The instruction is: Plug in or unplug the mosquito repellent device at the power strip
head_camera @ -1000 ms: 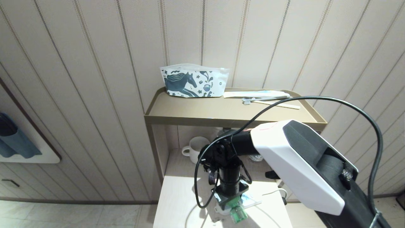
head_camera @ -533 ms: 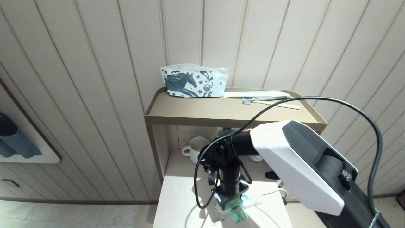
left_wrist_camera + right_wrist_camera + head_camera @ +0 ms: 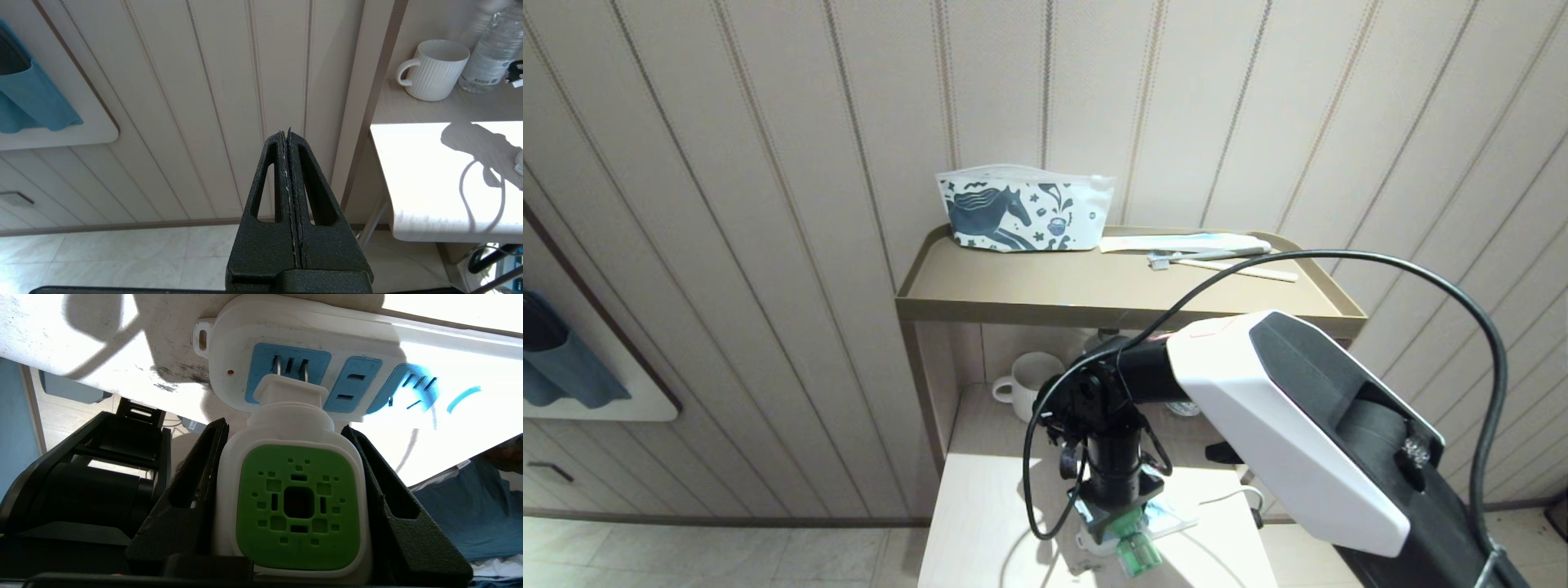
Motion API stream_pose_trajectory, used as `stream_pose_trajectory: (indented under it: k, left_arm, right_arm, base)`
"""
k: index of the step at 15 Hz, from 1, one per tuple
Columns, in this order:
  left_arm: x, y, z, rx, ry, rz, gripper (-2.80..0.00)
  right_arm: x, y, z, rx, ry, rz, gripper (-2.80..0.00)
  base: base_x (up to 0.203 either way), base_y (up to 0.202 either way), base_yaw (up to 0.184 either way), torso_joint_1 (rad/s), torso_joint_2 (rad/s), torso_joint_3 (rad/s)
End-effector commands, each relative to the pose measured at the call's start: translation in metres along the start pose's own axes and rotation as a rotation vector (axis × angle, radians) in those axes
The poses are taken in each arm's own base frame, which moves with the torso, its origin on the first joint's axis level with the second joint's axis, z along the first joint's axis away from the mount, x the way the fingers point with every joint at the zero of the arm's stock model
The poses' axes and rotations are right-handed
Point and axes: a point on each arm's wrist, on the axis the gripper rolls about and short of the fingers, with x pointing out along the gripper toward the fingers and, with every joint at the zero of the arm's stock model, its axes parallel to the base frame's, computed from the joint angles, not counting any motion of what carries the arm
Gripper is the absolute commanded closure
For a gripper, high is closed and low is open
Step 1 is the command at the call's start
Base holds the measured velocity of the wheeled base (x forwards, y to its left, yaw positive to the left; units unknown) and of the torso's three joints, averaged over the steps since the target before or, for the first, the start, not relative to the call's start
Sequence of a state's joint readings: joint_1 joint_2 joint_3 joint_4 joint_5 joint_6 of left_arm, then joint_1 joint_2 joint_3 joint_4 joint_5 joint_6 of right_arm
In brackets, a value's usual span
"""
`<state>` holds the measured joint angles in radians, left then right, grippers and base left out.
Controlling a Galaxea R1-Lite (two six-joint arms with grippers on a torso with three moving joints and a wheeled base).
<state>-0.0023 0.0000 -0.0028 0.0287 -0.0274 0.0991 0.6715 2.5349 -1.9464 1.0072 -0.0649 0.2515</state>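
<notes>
Gripping mosquito repellent device (image 3: 294,490) both sides, right gripper (image 3: 292,486) fingers (image 3: 192,490) half-spread

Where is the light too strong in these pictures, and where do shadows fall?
Right wrist view: glare washes out the far end of the power strip; the device stays clear. Left wrist view: sunlight whitens the table, with the arm's shadow on it. Head view: the same shadow lies beside the right gripper.

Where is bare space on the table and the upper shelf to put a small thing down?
On the table, the sunlit part left of the right gripper and before the mug is bare. The upper shelf is bare before the horse pouch. It is crowded where the mosquito repellent device meets the power strip.
</notes>
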Motion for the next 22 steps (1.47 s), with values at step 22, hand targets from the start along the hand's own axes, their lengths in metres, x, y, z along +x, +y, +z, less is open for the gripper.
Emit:
stream_pose_trajectory:
  k: [22]
  left_arm:
    - [0.0001,0.0,0.0001,0.001,0.002,-0.001,0.0]
  right_arm:
    - [-0.0016,0.0044,-0.0015,0.01,-0.001,-0.004,0.0]
  base:
    - [0.0,0.0,0.0,0.0,0.0,0.0]
